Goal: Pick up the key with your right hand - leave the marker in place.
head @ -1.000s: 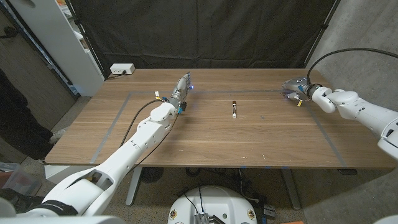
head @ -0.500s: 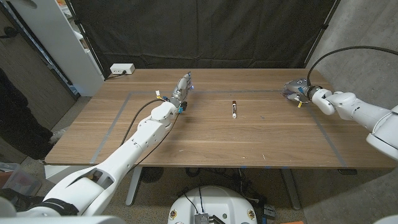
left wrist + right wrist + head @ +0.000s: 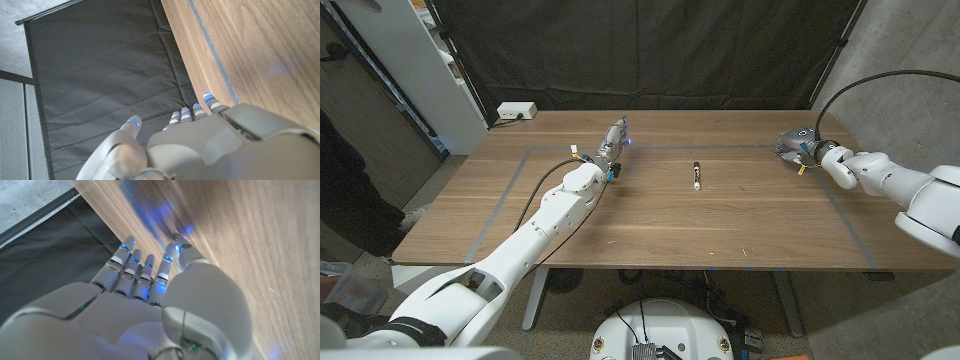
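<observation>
Your right robot hand [image 3: 793, 143] sits at the far right of the surface [image 3: 650, 225], fingers [image 3: 131, 272] drawn together side by side, thumb alongside; whether they clamp anything cannot be told. The key cannot be made out in these views. The marker [image 3: 696, 176] lies well to this hand's left, between it and the left robot hand [image 3: 612, 140], whose fingers are extended, holding nothing. Locate the key first, then approach low, staying clear of the marker.
</observation>
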{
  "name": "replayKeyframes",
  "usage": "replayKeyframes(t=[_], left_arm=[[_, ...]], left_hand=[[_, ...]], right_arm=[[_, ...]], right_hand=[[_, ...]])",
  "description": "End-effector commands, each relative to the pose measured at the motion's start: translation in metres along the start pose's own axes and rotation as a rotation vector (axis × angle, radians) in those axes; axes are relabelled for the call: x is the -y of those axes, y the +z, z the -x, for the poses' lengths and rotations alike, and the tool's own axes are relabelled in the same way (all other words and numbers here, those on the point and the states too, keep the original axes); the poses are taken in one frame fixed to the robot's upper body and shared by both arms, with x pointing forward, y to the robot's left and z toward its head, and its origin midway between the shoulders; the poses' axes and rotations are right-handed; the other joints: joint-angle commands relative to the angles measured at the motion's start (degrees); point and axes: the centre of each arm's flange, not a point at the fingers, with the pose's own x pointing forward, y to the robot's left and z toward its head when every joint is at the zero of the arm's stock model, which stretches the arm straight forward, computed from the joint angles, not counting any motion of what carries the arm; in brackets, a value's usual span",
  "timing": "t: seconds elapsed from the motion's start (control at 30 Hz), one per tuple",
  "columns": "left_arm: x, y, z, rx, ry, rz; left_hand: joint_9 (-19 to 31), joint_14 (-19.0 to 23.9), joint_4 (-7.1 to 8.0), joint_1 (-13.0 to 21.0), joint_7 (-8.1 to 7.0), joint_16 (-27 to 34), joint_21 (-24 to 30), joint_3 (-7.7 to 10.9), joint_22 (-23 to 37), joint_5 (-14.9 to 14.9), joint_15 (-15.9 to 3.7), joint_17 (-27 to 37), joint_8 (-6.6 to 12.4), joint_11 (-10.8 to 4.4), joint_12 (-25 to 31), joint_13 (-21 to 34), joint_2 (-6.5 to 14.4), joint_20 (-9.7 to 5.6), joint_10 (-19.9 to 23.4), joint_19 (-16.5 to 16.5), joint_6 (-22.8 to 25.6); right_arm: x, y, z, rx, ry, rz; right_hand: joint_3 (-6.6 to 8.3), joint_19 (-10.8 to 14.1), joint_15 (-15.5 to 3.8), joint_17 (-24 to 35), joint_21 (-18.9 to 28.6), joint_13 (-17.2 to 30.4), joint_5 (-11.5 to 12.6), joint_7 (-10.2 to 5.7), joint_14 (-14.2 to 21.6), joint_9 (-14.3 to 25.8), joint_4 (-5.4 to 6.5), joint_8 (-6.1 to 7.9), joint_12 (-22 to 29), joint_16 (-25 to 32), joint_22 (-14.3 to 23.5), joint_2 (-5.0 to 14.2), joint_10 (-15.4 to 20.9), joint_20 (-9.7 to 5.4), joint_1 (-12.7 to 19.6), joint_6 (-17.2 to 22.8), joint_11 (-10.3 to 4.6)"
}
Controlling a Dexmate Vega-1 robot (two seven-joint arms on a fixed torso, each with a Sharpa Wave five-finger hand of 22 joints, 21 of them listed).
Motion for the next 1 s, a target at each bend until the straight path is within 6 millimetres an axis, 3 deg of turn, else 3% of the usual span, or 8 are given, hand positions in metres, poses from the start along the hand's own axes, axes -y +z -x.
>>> replayKeyframes(t=[0.03, 0.13, 0.2, 0.33, 1.0], left_arm=[[-0.003, 0.0, -0.004, -0.014, 0.0, 0.002], [-0.004, 0.001, -0.004, -0.015, 0.002, 0.002], [-0.004, 0.0, -0.004, -0.017, 0.003, 0.007], [-0.004, -0.001, -0.004, -0.019, 0.001, 0.009], [-0.007, -0.004, -0.004, -0.01, -0.007, 0.014]], left_hand=[[0.07, -5.0, -0.03, -0.54, 0.11, 0.15, -0.33, -0.24, 0.12, 0.42, 0.24, 0.23, -0.19, -0.01, -0.12, 0.12, 5.46, -0.11, -3.53, -0.62, -1.94], [0.07, -5.06, -0.04, -0.55, 0.14, 0.15, -0.35, -0.34, 0.13, 0.43, 0.19, 0.24, -0.2, 0.1, -0.11, 0.13, 5.42, -0.16, -3.54, -0.67, -2.05], [0.07, -5.1, -0.04, -0.56, 0.16, 0.14, -0.37, -0.39, 0.13, 0.44, 0.2, 0.24, -0.2, 0.05, -0.1, 0.13, 5.4, -0.1, -3.56, -0.72, -2.09], [0.07, -5.18, -0.04, -0.57, 0.17, 0.13, -0.4, -0.48, 0.13, 0.45, 0.14, 0.24, -0.19, 0.01, -0.15, 0.14, 5.36, -0.13, -3.71, -0.77, -2.11], [0.07, -5.42, -0.01, -0.61, 0.18, 0.14, -0.46, -0.96, 0.16, 0.54, 0.26, 0.25, -0.17, 0.12, -0.14, 0.16, 5.37, -0.03, -3.96, -0.9, -2.42]], right_arm=[[0.0, 0.003, 0.002, -0.017, -0.059, 0.01], [0.001, 0.004, 0.002, -0.015, -0.07, 0.014], [0.001, 0.005, 0.003, -0.01, -0.083, 0.022], [0.001, 0.006, 0.002, -0.008, -0.084, 0.026], [0.012, 0.004, -0.001, -0.007, -0.129, 0.048]], right_hand=[[-0.38, 1.05, -8.02, 0.35, 0.58, 0.2, 0.7, -0.02, 1.19, 0.99, 0.21, 2.04, 0.65, 0.46, 0.19, -0.34, 1.73, -0.06, 0.33, 2.52, -0.07], [-0.59, 1.58, -8.34, 0.56, 0.72, 0.24, 1.15, 0.06, 2.09, 2.08, 0.23, 4.48, 0.83, 0.66, 0.23, -0.12, 2.86, -0.38, 0.89, 5.47, -0.97], [-0.78, 1.81, -9.18, 0.88, 0.76, 0.27, 1.63, 0.21, 3.0, 3.49, 0.23, 7.59, 1.03, 0.92, 0.28, 0.49, 4.28, -0.62, 1.91, 9.22, -1.55], [-1.41, 2.06, -9.55, 1.39, 0.83, 0.29, 1.71, 0.51, 3.24, 4.61, 0.35, 9.58, 1.21, 1.23, 0.31, 1.15, 5.51, -1.14, 2.56, 10.76, -2.23], [-2.03, 2.18, -9.85, 1.65, 0.82, 0.42, 2.04, 1.17, 4.0, 6.59, 0.46, 12.22, 1.05, 1.11, 0.35, 1.89, 6.7, -1.74, 3.57, 10.76, -2.55]])
